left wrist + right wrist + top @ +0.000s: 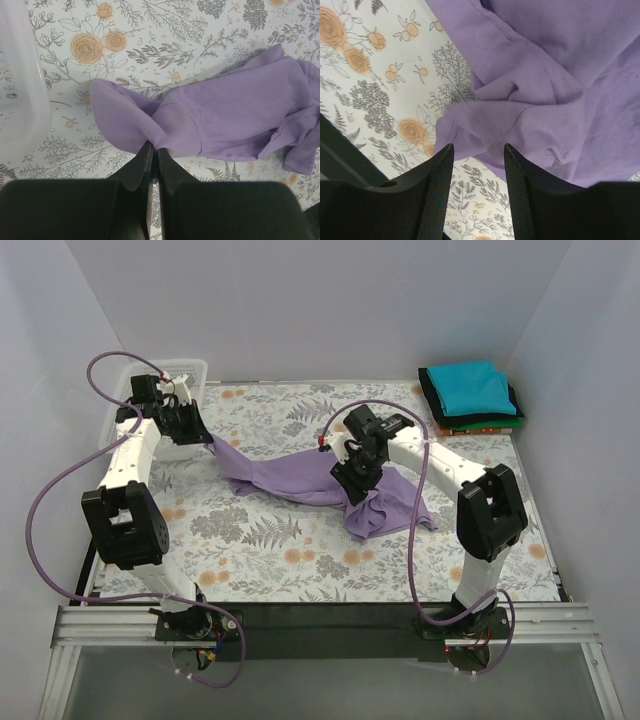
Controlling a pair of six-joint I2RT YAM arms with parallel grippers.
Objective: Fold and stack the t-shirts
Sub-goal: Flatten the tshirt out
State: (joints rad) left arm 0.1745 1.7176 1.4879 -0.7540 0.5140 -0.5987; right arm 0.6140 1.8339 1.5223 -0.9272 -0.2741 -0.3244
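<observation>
— From above?
— The lavender t-shirt (300, 480) sprawls across the table (250, 535), stretched between the left hand (207, 437) and the right hand (357, 483). The folded t-shirts (470, 392) are stacked in the far right corner.
— Left wrist?
— Left hand (152, 150) pinched shut on the shirt's edge.
— Right wrist?
— Right hand (479, 149) parted, gripping nothing. Bunched cloth lies just past its tips.

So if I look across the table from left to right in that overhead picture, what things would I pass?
White basket → lavender t-shirt, lying loose across the middle → stack of folded t-shirts at the far right.
</observation>
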